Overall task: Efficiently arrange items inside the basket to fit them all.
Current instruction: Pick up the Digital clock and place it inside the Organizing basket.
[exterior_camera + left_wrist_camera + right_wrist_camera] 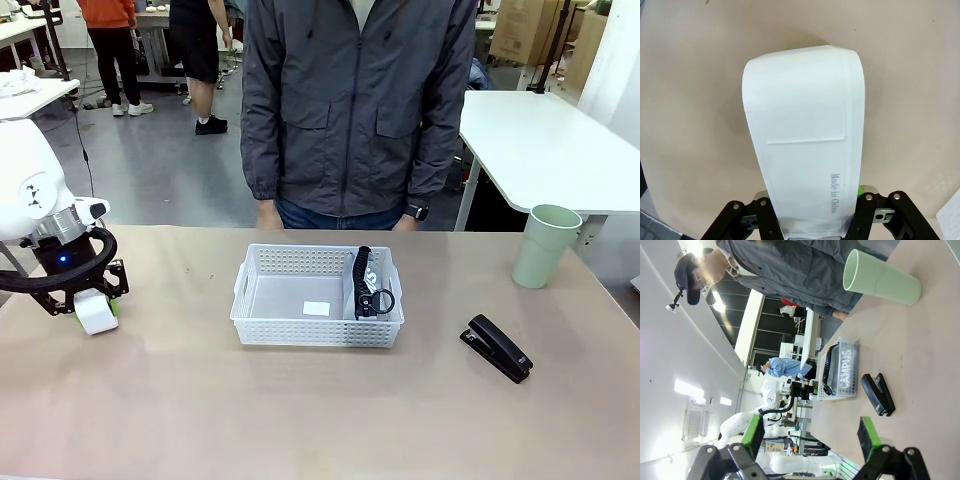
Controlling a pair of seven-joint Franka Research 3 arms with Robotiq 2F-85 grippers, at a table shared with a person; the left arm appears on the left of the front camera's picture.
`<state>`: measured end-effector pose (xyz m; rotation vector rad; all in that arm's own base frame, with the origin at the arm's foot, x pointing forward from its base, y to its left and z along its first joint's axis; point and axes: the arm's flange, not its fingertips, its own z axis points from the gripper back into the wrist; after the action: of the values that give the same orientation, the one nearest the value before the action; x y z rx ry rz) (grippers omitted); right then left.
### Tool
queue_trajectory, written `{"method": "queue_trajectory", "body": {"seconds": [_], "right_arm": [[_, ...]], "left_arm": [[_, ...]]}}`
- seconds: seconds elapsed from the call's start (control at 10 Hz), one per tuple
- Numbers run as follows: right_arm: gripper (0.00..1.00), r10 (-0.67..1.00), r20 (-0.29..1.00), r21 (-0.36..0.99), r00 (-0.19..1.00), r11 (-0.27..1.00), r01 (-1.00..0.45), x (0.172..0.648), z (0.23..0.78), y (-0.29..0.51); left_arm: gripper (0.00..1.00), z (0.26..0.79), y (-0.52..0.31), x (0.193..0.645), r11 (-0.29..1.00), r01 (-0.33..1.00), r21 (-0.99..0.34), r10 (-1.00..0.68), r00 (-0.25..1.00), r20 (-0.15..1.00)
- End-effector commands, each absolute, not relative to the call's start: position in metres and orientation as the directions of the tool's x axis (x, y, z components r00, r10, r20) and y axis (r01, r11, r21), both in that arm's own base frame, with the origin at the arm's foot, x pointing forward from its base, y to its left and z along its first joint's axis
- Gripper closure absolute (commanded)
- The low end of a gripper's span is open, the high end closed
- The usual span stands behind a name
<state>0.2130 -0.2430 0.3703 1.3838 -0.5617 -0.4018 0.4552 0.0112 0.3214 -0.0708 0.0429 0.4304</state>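
Left pincer (95,303) is clamped on the white device (805,150) at frame's left, down by the bench (300,420). Pouch (366,290) seems stood on edge along the basket (262,322)'s right wall, saving room. Right pincer (811,432) is gaping, empty.

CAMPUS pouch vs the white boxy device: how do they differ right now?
Place: the CAMPUS pouch is inside the basket, against its right wall; the white boxy device is outside it, at the left end of the table. State: the pouch stands free on edge; the device is clamped in the left gripper. Look: pouch grey with black strap, device plain white.
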Motion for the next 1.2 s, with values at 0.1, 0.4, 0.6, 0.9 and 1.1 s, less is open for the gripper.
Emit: {"method": "queue_trajectory", "body": {"seconds": [0.1,0.4,0.6,0.9,1.1], "right_arm": [[0.0,-0.581,0.166,0.983,0.797,0.156,-0.091,0.215,0.372,-0.244],[0.0,-0.581,0.166,0.983,0.797,0.156,-0.091,0.215,0.372,-0.244],[0.0,-0.581,0.166,0.983,0.797,0.156,-0.091,0.215,0.372,-0.244],[0.0,-0.581,0.166,0.983,0.797,0.156,-0.091,0.215,0.372,-0.244],[0.0,-0.581,0.166,0.983,0.797,0.156,-0.091,0.215,0.372,-0.244]], "left_arm": [[1.0,0.328,0.014,0.451,0.916,-0.398,-0.052,0.396,0.917,-0.036],[1.0,0.377,0.003,0.405,0.989,0.047,-0.139,-0.043,0.999,0.03],[1.0,0.391,0.0,0.37,0.861,0.479,-0.169,-0.469,0.878,0.096],[1.0,0.403,0.007,0.346,0.66,0.692,-0.292,-0.645,0.721,0.251],[1.0,0.401,0.015,0.353,0.736,0.599,-0.316,-0.56,0.801,0.213]]}}
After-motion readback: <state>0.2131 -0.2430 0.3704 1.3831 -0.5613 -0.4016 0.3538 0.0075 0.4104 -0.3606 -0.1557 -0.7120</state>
